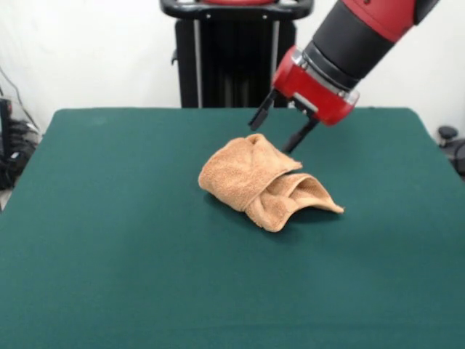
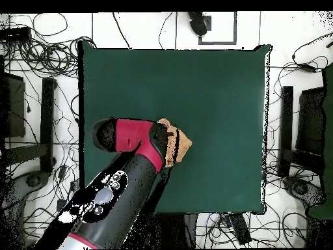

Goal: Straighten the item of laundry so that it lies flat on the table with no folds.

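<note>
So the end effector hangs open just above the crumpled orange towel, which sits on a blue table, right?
Nearly. The table is dark green, not blue, as the front view shows. The end effector does hang open just above the crumpled orange towel.

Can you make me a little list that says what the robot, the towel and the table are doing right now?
towel: orange-tan, bunched and folded over itself, not flat
table: dark green, towel lies near its middle
gripper: open, fingers pointing down just above the towel's far edge
holding anything: no
arm in overhead view: covers only part of the towel, a large part shows
job done: not yet
</note>
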